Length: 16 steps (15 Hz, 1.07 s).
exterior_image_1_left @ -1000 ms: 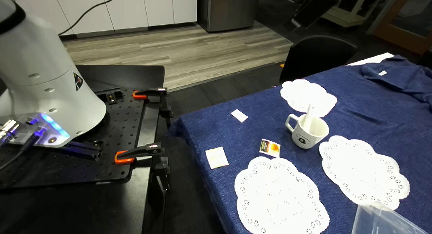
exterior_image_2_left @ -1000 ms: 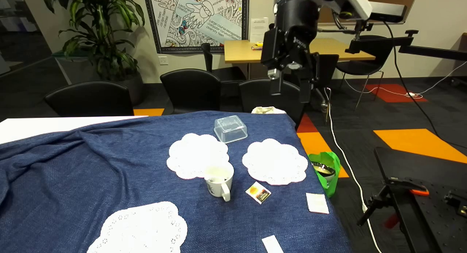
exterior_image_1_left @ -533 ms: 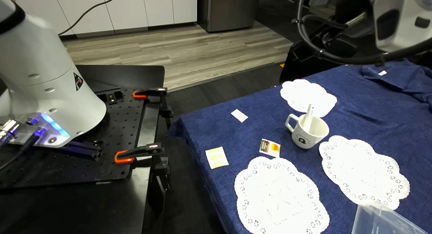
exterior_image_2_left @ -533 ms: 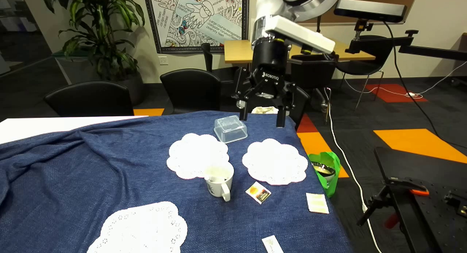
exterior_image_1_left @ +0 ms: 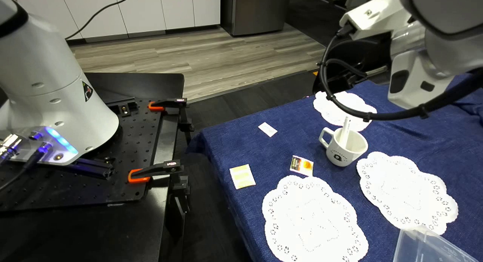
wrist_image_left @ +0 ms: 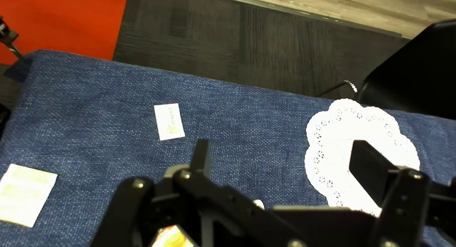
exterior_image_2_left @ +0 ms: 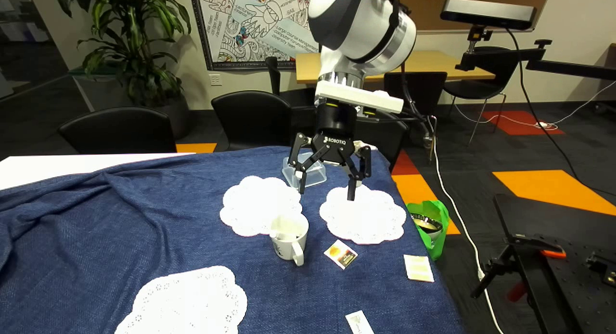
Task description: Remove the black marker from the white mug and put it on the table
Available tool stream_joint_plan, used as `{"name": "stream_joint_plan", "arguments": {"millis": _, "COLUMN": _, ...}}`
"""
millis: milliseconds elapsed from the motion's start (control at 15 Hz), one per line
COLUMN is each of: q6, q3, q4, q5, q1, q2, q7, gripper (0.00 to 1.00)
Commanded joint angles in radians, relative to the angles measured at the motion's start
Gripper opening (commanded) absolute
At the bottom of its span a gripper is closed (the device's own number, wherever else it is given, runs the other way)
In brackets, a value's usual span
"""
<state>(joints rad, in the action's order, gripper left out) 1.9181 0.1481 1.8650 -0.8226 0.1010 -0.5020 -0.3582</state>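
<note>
The white mug (exterior_image_1_left: pixel 345 150) stands upright on the navy-blue cloth of the table (exterior_image_1_left: pixel 271 156). It also shows in an exterior view (exterior_image_2_left: pixel 291 250) with its handle toward that camera. A marker (exterior_image_1_left: pixel 344 133) leans inside the mug with its upper end above the rim; its visible body looks white, not black. Its white end (exterior_image_2_left: pixel 274 234) shows at the rim. My gripper (exterior_image_2_left: pixel 327 189) is open and empty, above the table and apart from the mug. In the wrist view my fingers (wrist_image_left: pixel 279 152) are wide apart over cloth and a doily; the marker is hidden there.
White lace doilies (exterior_image_1_left: pixel 313 220) (exterior_image_2_left: pixel 262 204) lie around the mug. Small paper cards (exterior_image_1_left: pixel 242 176) (exterior_image_2_left: pixel 340 253) lie on the cloth. A clear plastic box (exterior_image_2_left: pixel 313 175) stands behind the gripper. The black bench with orange clamps (exterior_image_1_left: pixel 139 175) is beside the table.
My arm has swung in over the table. In an exterior view the gripper has come down and to the left, turned, and is nearer the mug. Mug and marker have not moved.
</note>
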Motion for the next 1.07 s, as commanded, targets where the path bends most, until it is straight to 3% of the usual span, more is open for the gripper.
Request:
{"name": "stream_joint_plan", "arguments": {"millis": 0, "q6": -0.003, "q3": -0.015, "q4": -0.012, "q5": -0.003, "q1": 0.014, "q2": -0.021, "q7": -0.004, "gripper": 1.0}}
{"name": "stream_joint_plan", "arguments": {"millis": 467, "q6": -0.014, "q3": -0.02, "q4": -0.042, "q5": -0.015, "q1": 0.019, "q2": -0.06, "q7": -0.003, "gripper": 1.0}}
{"name": "stream_joint_plan", "arguments": {"millis": 1000, "q6": 0.007, "q3": -0.02, "q4": -0.096, "q5": -0.158, "q1": 0.054, "q2": -0.129, "q7": -0.046, "gripper": 1.0}}
